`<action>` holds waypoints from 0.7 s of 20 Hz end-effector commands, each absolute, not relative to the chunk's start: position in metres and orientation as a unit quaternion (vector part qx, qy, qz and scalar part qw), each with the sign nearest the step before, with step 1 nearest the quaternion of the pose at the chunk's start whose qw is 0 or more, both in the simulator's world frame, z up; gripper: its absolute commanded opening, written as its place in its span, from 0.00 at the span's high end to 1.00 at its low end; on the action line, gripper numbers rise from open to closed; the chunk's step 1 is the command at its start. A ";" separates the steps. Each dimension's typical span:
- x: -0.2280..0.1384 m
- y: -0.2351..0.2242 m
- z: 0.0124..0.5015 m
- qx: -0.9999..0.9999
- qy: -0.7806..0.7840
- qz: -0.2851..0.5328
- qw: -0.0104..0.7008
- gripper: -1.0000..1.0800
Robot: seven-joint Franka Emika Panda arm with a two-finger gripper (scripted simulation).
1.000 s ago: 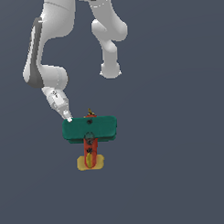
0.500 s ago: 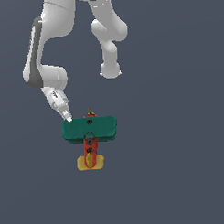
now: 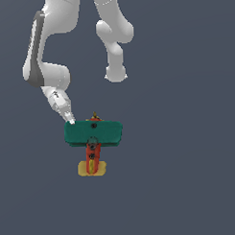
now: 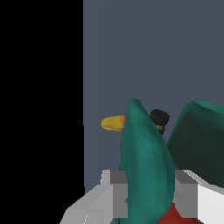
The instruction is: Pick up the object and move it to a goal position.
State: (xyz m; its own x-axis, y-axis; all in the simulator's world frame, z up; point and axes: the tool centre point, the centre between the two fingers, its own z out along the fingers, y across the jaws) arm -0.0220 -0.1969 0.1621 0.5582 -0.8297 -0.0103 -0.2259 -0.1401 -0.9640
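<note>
Right up at the wrist camera, the gripper [image 4: 148,199] is straddling the teal wing edge of the toy airplane [image 4: 146,166], one grey finger [image 4: 114,192] on each side, so the jaws are looking closed on the wing, though actual pad contact is hard to see. In the exterior view the toy airplane [image 3: 93,134] is sitting at about the centre of the dark bench [image 3: 189,184], yellow tail toward six o'clock, nose tip toward twelve. My read: the grasp is made and the lift just begun, while the carry to the goal is left to do; no goal marker is showing. Further back, the white arm [image 3: 45,59] is reaching down from eleven o'clock, wrist angling steeply onto the wing's end.
</note>
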 end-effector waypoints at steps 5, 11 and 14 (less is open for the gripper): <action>-0.033 -0.200 0.205 -0.700 0.375 -0.284 0.537 1.00; -0.049 -0.203 0.261 -0.700 0.375 -0.284 0.537 1.00; -0.058 -0.205 0.291 -0.701 0.375 -0.283 0.537 1.00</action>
